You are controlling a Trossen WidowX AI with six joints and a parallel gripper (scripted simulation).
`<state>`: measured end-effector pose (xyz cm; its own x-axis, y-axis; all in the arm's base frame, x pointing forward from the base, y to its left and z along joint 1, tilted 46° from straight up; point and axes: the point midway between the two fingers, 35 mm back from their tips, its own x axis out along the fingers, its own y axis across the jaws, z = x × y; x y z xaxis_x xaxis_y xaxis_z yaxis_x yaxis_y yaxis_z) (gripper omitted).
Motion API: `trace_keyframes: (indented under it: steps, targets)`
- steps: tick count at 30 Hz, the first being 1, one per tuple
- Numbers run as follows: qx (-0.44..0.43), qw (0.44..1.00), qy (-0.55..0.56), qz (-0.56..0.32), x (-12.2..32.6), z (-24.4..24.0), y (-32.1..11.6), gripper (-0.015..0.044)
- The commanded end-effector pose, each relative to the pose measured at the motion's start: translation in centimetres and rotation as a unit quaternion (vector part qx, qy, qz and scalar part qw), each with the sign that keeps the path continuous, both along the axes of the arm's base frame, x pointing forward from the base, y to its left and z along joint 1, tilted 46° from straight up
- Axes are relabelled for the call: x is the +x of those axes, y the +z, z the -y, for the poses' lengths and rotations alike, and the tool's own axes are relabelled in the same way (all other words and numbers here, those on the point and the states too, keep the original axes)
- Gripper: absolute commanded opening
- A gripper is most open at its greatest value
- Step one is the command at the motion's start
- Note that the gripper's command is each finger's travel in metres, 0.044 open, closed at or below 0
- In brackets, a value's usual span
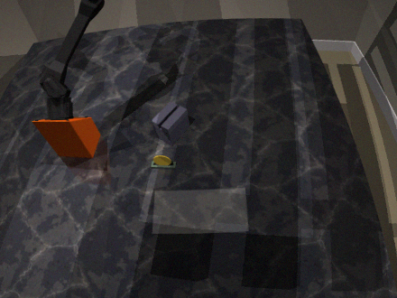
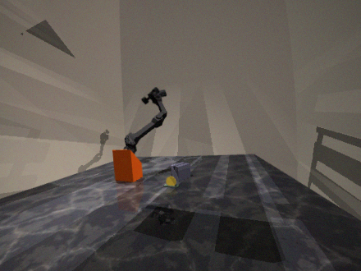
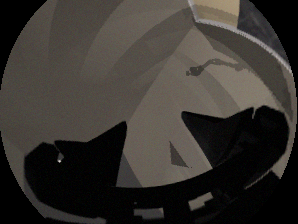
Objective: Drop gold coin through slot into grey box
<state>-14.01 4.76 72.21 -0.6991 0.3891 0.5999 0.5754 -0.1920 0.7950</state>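
Two dark gripper fingers filled the lower part of the wrist view, spread wide apart with nothing between them; the gripper (image 3: 154,137) faced mostly blurred beige wall, and the fingers' lower halves merged into black shadow. From outside, the gripper (image 2: 155,95) was raised high above the table, too small there for its jaws to be made out. From above, the arm (image 1: 68,50) ran off the top edge of the frame at about 11 o'clock, so the gripper itself was cut off.

At the arm's foot stood an orange wedge-shaped block (image 1: 68,136), hiding the base in both wider views. Toward 3 o'clock from the block, near the middle of the dark marbled table (image 1: 280,135), sat the grey box (image 1: 170,121), its slot a dark line across the lid. Just beside it, at its 6 o'clock, the gold coin (image 1: 161,160) stood on edge in the dark-green holder (image 1: 162,166), well apart from the gripper. The holder showed only as a thin sliver under the coin. Further toward 6 o'clock lay a pale, faint rectangle (image 1: 199,210), hard to identify.
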Motion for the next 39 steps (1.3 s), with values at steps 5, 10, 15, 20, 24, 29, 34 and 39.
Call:
trace_keyframes:
  steps: [5, 10, 15, 20, 24, 29, 34, 39]
  targets:
    - [0.03, 0.999, 0.021, 0.03, -2.4, 1.8, -0.7, 0.0269]
    - [0.108, 0.987, 0.074, 0.092, -7.2, 6.9, -2.8, 0.0161]
    - [0.197, 0.961, 0.129, 0.143, -10.5, 12.7, -5.6, 0.0161]
    - [0.29, 0.922, 0.185, 0.178, -12.3, 19.0, -8.8, 0.0161]
    - [0.338, 0.895, 0.215, 0.195, -12.5, 23.0, -11.0, 0.0161]
    - [0.418, 0.845, 0.261, 0.208, -12.5, 28.6, -14.4, 0.0161]
    - [0.502, 0.777, 0.315, 0.211, -10.9, 34.8, -18.8, 0.0161]
    - [0.584, 0.694, 0.37, 0.202, -7.8, 40.6, -23.9, 0.0161]
